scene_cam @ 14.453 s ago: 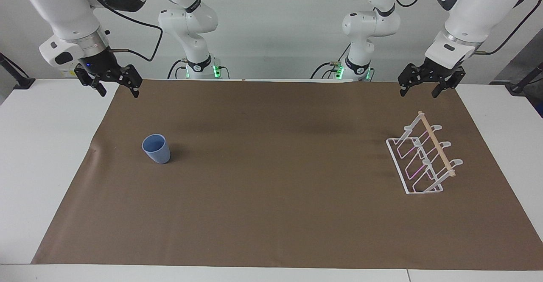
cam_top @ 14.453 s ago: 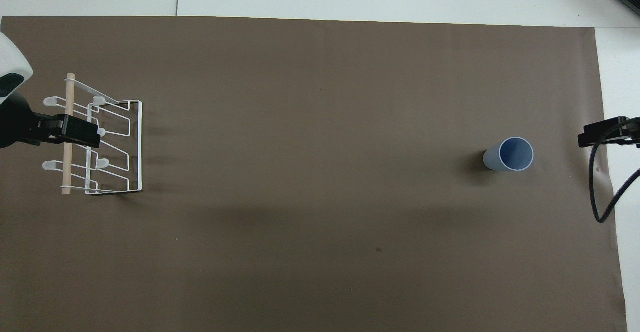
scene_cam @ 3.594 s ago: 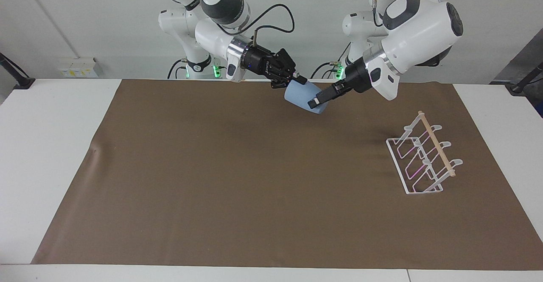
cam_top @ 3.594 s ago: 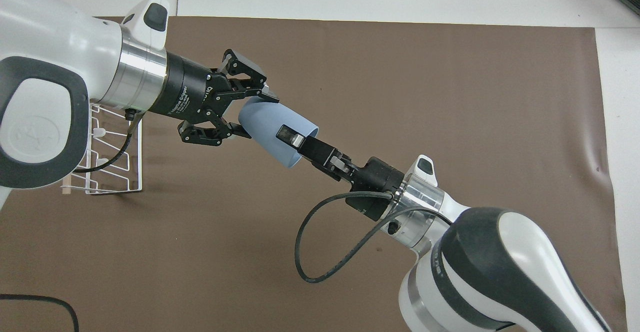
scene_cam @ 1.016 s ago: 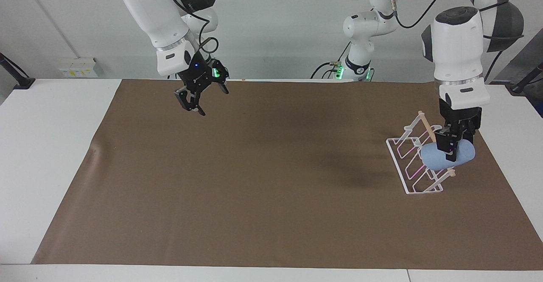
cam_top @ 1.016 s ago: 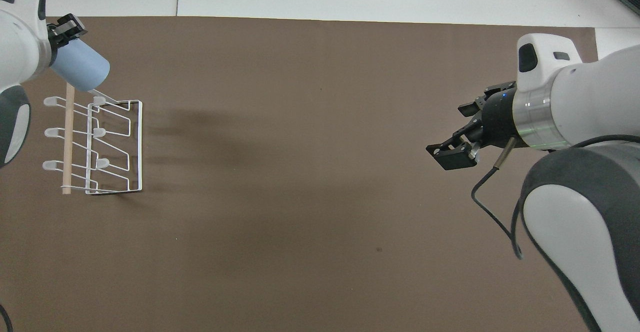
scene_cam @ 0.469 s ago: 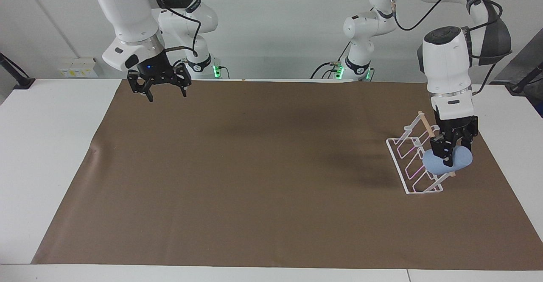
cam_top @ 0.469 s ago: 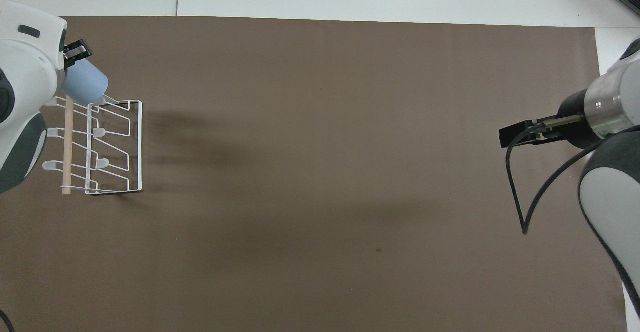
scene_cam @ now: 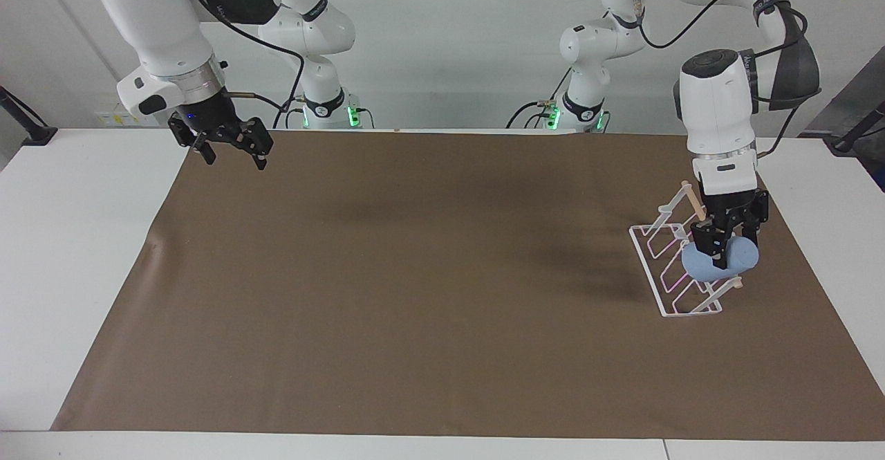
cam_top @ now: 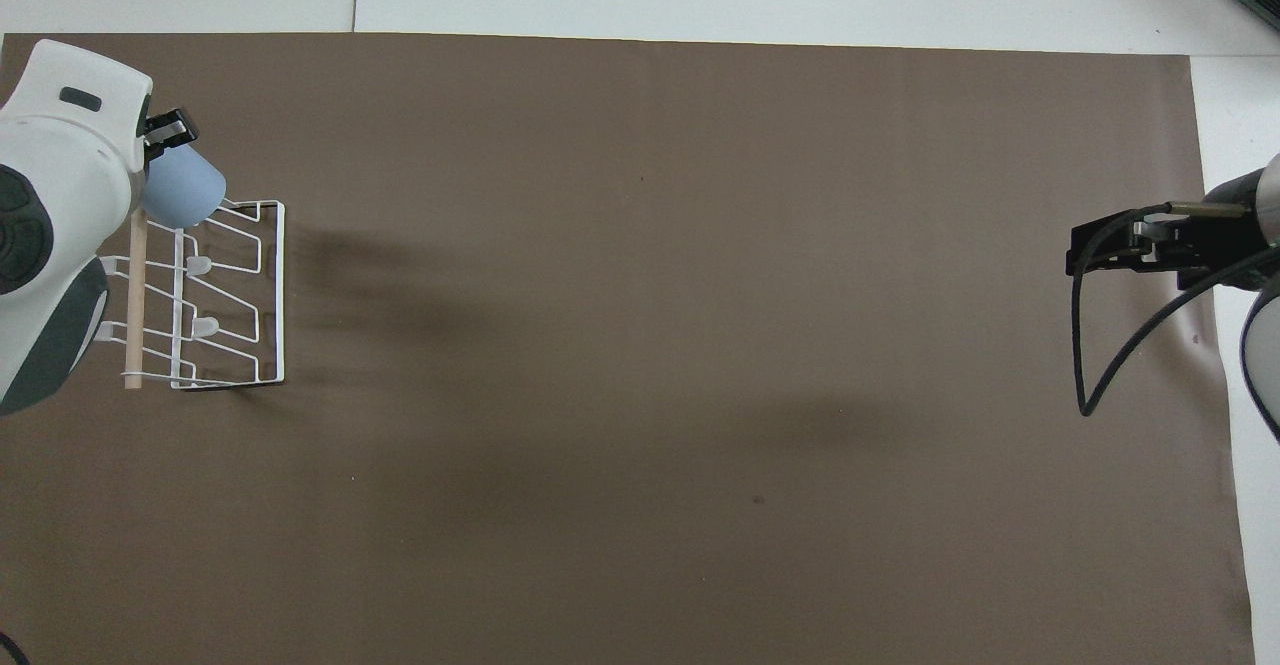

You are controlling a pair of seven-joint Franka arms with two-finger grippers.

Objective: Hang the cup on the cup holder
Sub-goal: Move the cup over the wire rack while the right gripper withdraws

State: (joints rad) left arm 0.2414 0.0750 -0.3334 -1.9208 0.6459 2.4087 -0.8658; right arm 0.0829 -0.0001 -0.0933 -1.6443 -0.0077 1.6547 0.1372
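Over the cup holder [scene_cam: 681, 259], your left gripper [scene_cam: 722, 251] clamps the cup [scene_cam: 719, 264] tilted sideways, so its mouth can slip onto a slanted prong. Your right gripper [scene_cam: 222, 144] waits with fingers spread over the mat's [scene_cam: 415, 294] end.

A white desk [scene_cam: 62, 252] carries everything. A large brown paper sheet [scene_cam: 429, 294] lies flat on it and covers most of the top, leaving bare white margins at both ends. The cup holder [scene_cam: 674, 277] stands on the sheet toward the left arm's end, its rectangular wire base resting on the paper and its wooden dowel [cam_top: 133, 320] running along the top.
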